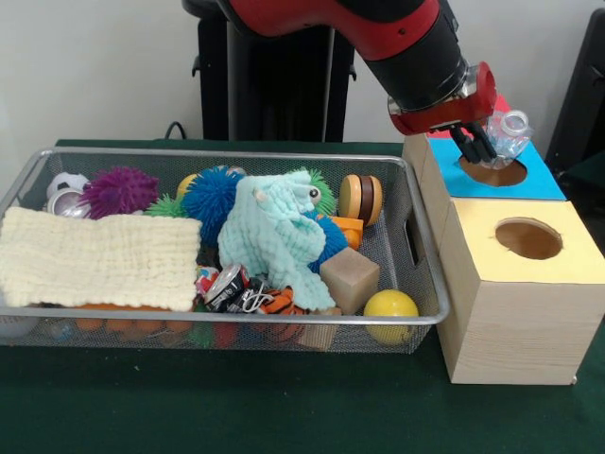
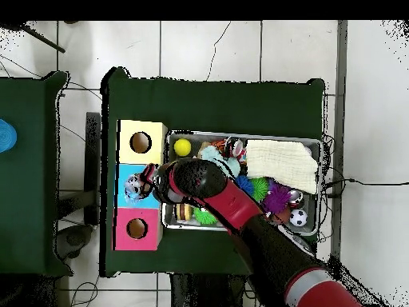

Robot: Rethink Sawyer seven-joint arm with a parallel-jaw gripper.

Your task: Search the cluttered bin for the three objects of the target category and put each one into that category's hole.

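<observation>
A clear crumpled plastic bottle [image 1: 510, 132] hangs just above the blue-topped box [image 1: 541, 180], over the far edge of its round hole [image 1: 493, 171]. My gripper [image 1: 475, 142] is shut on the bottle, its black fingers pointing down at the hole. Seen from overhead, the gripper [image 2: 148, 182] and bottle [image 2: 134, 188] sit over the middle, blue box [image 2: 128, 177]. The wire bin [image 1: 416, 232] holds mixed clutter, including a crushed can [image 1: 225, 286].
A yellow-topped box [image 1: 567, 248] with its own hole [image 1: 527, 238] stands nearest; a red-topped box [image 2: 136, 228] is on the other side of the blue one. In the bin: white cloth [image 1: 95, 257], teal plush [image 1: 274, 236], spiky balls, yellow ball [image 1: 390, 309], wooden block [image 1: 349, 279].
</observation>
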